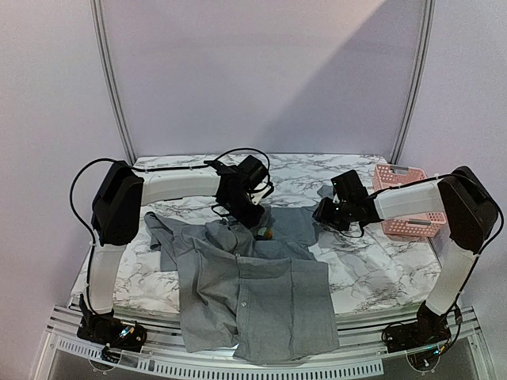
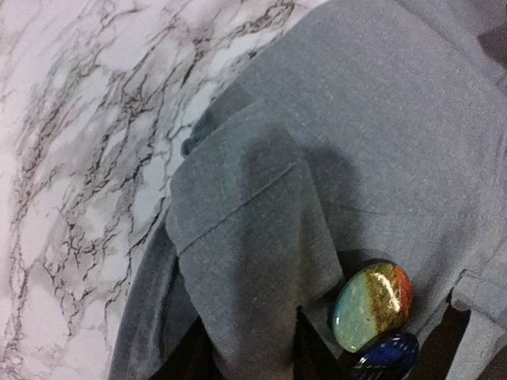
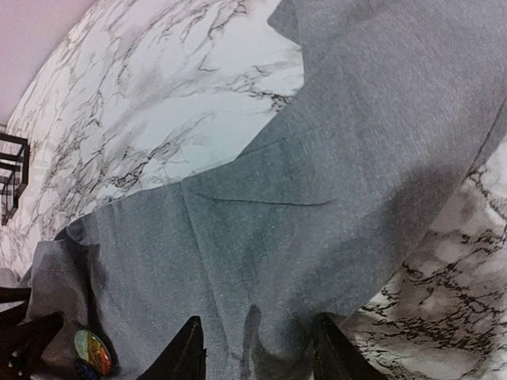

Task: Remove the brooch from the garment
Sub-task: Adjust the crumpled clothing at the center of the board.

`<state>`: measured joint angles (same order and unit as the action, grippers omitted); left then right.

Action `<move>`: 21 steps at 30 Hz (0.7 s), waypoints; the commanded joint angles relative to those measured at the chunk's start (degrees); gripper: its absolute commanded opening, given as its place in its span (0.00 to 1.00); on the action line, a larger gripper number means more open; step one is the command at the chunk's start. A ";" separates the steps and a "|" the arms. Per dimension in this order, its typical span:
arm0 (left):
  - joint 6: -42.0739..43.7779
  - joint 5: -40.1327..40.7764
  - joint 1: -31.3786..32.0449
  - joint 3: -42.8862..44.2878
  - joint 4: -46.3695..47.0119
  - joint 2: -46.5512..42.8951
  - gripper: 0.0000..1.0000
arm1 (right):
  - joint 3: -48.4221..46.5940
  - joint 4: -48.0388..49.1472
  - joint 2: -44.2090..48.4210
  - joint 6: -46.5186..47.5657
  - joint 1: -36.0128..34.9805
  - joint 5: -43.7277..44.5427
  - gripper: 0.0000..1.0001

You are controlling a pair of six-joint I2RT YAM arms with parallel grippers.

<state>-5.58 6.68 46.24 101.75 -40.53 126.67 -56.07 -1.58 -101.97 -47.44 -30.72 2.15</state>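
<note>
The grey garment [image 1: 253, 293] lies spread over the marble table and hangs over its front edge. The brooch [image 1: 266, 232], an oval with teal, gold and red bands and a blue piece beside it, sits on the fabric near the collar. It also shows in the left wrist view [image 2: 372, 307] and in the right wrist view [image 3: 93, 351]. My left gripper [image 1: 253, 214] is just left of the brooch and grips a fold of the garment [image 2: 253, 261] that fills the gap between its fingers. My right gripper [image 1: 325, 212] is closing on a raised crease of the fabric [image 3: 317, 190] at the shirt's right side.
A pink slotted basket [image 1: 408, 202] stands at the back right of the table [image 1: 364, 269], behind the right arm. Bare marble shows left of the shirt [image 2: 71, 158] and beyond its far edge [image 3: 158, 103].
</note>
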 commanded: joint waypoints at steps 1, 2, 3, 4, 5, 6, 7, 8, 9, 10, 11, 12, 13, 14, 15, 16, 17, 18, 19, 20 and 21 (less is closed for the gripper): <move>0.62 -0.49 0.87 -0.75 -0.33 0.39 0.29 | -1.23 0.26 -1.65 -0.20 0.29 -1.42 0.40; 0.58 -0.59 0.81 -0.81 -0.34 0.34 0.23 | -1.19 0.27 -1.60 -0.05 0.26 -1.37 0.36; 0.39 -0.80 0.79 -0.92 -0.21 0.19 0.17 | -1.23 0.35 -1.57 -0.02 0.26 -1.36 0.29; 0.24 -1.06 0.72 -1.06 0.02 0.09 0.12 | -1.23 0.35 -1.60 0.02 0.24 -1.32 0.24; 0.08 -1.33 0.70 -1.19 0.21 -0.01 0.06 | -1.23 0.31 -1.57 0.00 0.29 -1.28 0.20; -0.26 -1.67 0.62 -1.32 0.32 -0.14 0.03 | -1.16 0.19 -1.56 -0.08 0.26 -1.11 0.16; -0.56 -1.91 0.56 -1.63 0.73 -0.39 0.01 | -1.08 0.11 -1.56 -0.15 0.24 -0.93 0.11; -0.83 -1.88 0.53 -2.10 1.29 -0.78 0.00 | -0.78 0.06 -1.35 -0.32 0.26 -0.48 0.07; -1.11 -1.85 0.44 -2.73 2.04 -1.40 0.00 | -0.34 0.12 -1.07 -0.64 0.28 0.00 0.03; -1.41 -1.60 0.31 -3.58 2.95 -2.18 0.00 | 0.31 0.43 -0.56 -0.95 0.25 0.49 0.00; -1.58 -1.13 0.15 -4.26 3.70 -3.03 0.00 | 0.90 0.70 0.29 -1.13 0.23 1.14 0.00; -1.98 -0.48 -0.03 -4.89 4.23 -3.86 0.00 | 1.75 0.89 0.86 -1.37 0.29 1.87 0.00; -2.47 -0.33 -0.34 -5.79 5.10 -5.21 0.00 | 2.27 1.03 1.60 -1.50 0.36 2.55 0.00; -3.15 -0.51 -0.83 -6.77 6.09 -6.46 0.00 | 2.62 1.01 2.48 -1.47 0.34 3.30 0.00; -4.04 -0.96 -1.14 -7.88 7.43 -7.69 0.00 | 2.90 0.90 3.01 -1.50 0.41 4.02 0.00; -5.01 -1.71 -1.62 -9.22 8.79 -9.14 0.00 | 3.10 0.62 3.58 -1.44 0.49 4.72 0.00; -6.31 -2.45 -2.12 -10.65 10.20 -10.69 0.00 | 3.23 0.29 3.88 -1.31 0.67 5.17 0.00; -7.69 -3.89 -2.72 -12.66 12.07 -12.37 0.00 | 3.44 0.05 4.36 -1.19 0.95 5.50 0.00; -8.90 -5.63 -3.30 -14.66 14.09 -14.36 0.00 | 3.65 -0.16 4.75 -1.10 1.23 5.80 0.00; -9.99 -7.81 -3.80 -16.78 16.61 -16.27 0.00 | 3.95 -0.31 5.03 -0.96 1.40 6.27 0.00; -10.73 -9.71 -4.17 -18.92 18.76 -18.36 0.00 | 4.20 -0.38 5.63 -0.83 1.57 6.81 0.00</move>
<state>-11.14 3.38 44.56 88.49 -31.11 116.31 -53.21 -1.30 -99.29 -48.40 -30.44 5.06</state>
